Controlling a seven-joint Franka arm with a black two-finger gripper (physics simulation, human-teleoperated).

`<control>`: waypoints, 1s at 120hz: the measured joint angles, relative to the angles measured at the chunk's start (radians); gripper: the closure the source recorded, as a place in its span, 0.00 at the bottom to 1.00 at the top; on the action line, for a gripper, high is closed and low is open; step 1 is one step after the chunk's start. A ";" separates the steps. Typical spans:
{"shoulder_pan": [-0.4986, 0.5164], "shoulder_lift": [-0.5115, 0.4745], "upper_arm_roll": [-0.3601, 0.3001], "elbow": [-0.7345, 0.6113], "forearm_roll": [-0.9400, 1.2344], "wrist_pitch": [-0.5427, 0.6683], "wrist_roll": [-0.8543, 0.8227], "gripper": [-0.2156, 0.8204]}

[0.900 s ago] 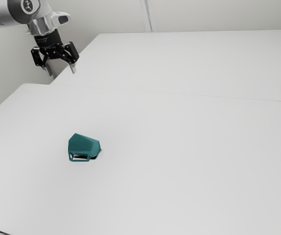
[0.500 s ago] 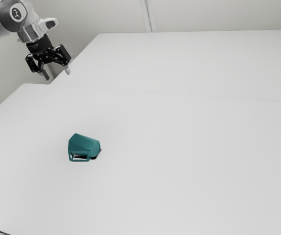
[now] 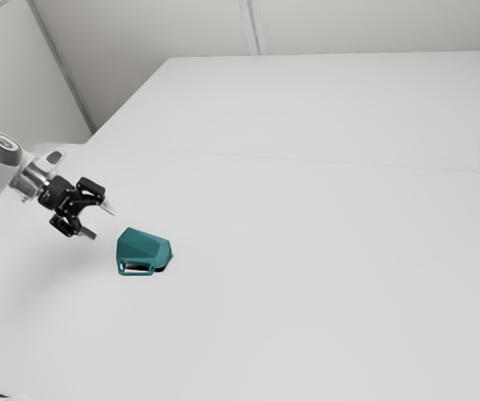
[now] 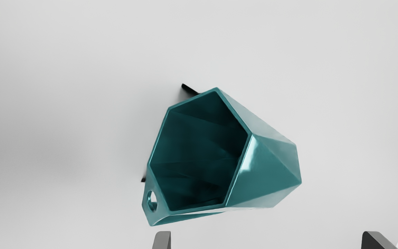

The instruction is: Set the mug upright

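Tipped mug (image 3: 144, 246), mouth (image 4: 199, 152) toward the fingers (image 3: 100, 222)
Fingers apart, nothing between; mug lies on the counter (image 3: 307, 292) to the exterior view's right, long axis leading away, handle (image 4: 150, 217) near side

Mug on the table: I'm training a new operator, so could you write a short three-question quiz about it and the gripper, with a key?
1. True or false: the mug stands upright on the table.
2. Choose one. The gripper is:
A) shut on the mug's rim
B) open, apart from the mug
C) shut on the mug's handle
3. Fill in: the gripper is toward the exterior view's ____ from the mug.
Key: 1 false; 2 B; 3 left.
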 joint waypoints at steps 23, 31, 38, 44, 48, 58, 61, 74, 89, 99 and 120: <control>-0.001 0.016 0.007 -0.040 -0.092 0.075 0.172 0.21; -0.004 0.028 0.007 -0.048 -0.109 0.094 0.220 0.21; -0.009 0.037 0.006 -0.061 -0.121 0.109 0.258 0.21; -0.016 0.043 0.006 -0.073 -0.133 0.120 0.288 0.21; -0.023 0.046 0.006 -0.077 -0.140 0.128 0.306 0.21; -0.041 0.050 0.006 -0.081 -0.163 0.145 0.348 0.21; -0.046 0.051 0.006 -0.083 -0.169 0.148 0.359 0.21; -0.058 0.054 0.004 -0.102 -0.187 0.164 0.403 0.21; -0.062 0.053 -0.003 -0.114 -0.200 0.177 0.444 0.21; -0.065 0.049 -0.011 -0.127 -0.208 0.182 0.467 0.21; -0.065 0.042 -0.027 -0.148 -0.225 0.191 0.504 0.22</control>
